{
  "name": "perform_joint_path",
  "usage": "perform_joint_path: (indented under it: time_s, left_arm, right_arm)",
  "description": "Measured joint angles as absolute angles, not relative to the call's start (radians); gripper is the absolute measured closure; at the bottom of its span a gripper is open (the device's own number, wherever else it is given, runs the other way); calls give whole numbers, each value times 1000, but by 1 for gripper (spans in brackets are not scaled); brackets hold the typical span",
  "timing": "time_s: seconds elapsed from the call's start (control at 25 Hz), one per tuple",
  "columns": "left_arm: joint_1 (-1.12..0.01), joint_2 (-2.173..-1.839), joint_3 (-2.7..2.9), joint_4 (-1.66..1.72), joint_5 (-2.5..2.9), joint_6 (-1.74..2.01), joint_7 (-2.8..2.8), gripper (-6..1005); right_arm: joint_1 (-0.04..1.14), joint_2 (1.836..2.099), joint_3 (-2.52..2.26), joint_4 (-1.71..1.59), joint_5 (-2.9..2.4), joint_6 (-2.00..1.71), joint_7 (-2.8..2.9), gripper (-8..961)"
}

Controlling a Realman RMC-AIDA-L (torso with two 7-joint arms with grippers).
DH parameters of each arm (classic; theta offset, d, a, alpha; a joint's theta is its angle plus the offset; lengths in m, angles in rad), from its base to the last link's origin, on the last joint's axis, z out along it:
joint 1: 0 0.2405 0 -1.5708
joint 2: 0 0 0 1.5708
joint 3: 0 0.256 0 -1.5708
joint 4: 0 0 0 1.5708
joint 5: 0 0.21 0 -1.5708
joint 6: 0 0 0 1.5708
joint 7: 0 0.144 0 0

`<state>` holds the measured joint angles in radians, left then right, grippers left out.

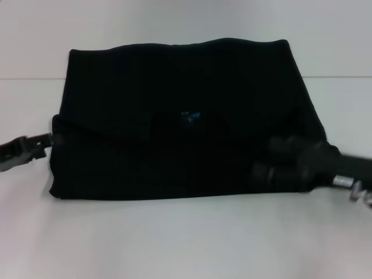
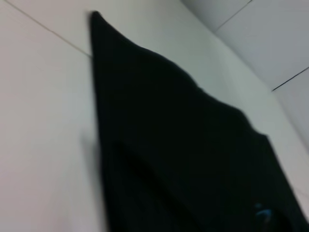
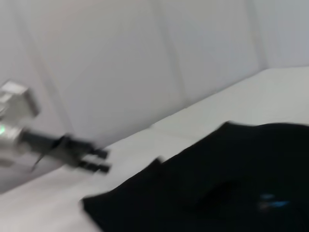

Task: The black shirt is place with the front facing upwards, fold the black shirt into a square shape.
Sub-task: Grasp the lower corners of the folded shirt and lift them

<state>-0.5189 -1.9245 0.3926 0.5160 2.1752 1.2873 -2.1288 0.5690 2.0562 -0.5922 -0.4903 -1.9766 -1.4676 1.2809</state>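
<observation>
Folded black soft-cloth shirt [image 1: 174,116] lies between both pincers on white tabletop [image 1: 186,244]. Left pincer [image 1: 47,139] at its edge, right pincer [image 1: 268,160] over it; both are open.

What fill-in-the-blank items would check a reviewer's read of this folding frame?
1. The black shirt lies on a ____ table.
2. The small label showing on the shirt is ____ in colour.
3. The left gripper sits at the shirt's ____ edge.
4. The right gripper is over the shirt's ____ side.

Missing words: white; teal; left; right
</observation>
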Motion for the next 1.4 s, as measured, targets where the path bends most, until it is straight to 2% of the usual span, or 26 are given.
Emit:
perform_joint_path:
  time_s: [0.08, 0.2, 0.56, 1.4]
  left_arm:
    - [-509, -1924, 393, 535, 2198, 1294, -2129, 251]
    - [-505, -1924, 395, 538, 2231, 1307, -2135, 251]
    - [-511, -1940, 407, 525, 2284, 1292, -2146, 251]
    - [-530, -1940, 433, 515, 2304, 1344, -2170, 256]
  right_arm:
    - [569, 2078, -606, -486, -2011, -1473, 1231, 29]
    - [574, 2092, -626, -463, -2035, -1452, 1195, 29]
    - [581, 2090, -635, -435, -2034, -1430, 1192, 28]
    - [594, 2090, -637, -436, -2037, -1431, 1192, 29]
